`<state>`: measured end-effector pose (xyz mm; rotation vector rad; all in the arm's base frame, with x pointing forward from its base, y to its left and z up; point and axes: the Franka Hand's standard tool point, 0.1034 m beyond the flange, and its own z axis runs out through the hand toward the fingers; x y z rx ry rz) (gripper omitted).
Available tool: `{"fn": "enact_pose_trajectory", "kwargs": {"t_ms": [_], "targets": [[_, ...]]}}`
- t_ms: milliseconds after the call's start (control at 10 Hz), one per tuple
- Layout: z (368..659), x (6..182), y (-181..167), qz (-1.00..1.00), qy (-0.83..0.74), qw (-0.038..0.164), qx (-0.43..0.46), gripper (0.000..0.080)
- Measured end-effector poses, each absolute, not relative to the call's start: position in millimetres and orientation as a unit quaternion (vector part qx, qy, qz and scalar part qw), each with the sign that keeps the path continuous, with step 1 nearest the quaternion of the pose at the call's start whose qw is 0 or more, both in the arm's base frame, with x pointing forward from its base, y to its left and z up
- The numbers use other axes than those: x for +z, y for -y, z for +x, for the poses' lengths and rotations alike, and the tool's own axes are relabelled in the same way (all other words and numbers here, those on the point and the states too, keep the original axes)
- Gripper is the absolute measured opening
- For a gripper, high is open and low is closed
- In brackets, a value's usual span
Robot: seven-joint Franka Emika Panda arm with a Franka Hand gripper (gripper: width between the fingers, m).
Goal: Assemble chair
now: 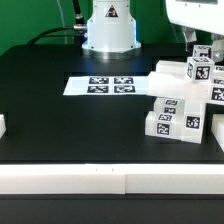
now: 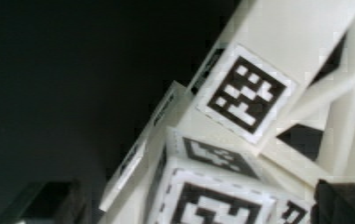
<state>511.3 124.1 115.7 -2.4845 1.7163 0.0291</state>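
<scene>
So we're mid-assembly here. The chair (image 1: 188, 95) sits as a stacked cluster of chunky white tagged parts on the black table (image 1: 60, 105), over at the exterior view's right, just beside the marker board (image 1: 104, 85). The gripper (image 1: 199, 42) hangs right above the top of the stack. In the wrist view we're looking down at a tagged block (image 2: 245, 90) and what seems to be the braced frame (image 2: 343, 95), with two dark fingertips (image 2: 46, 200) showing low in the shot and a tagged block between the fingers. Still, we'd call the tool let go, wide apart, holding nothing. Our guess: no part is gripped yet, and next we need to close on the tagged block without bumping the stack.
</scene>
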Motion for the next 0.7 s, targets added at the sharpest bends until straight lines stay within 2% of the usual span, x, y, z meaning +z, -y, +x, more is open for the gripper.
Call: {"fn": "enact_pose_trajectory", "kwargs": {"t_ms": [600, 700], "targets": [[511.2, 115.7, -123.9, -0.927, -0.371, 0.059, -0.004, 0.0649], [510.6, 116.1, -123.7, -0.951, -0.305, 0.048, -0.005, 0.0649]]}}
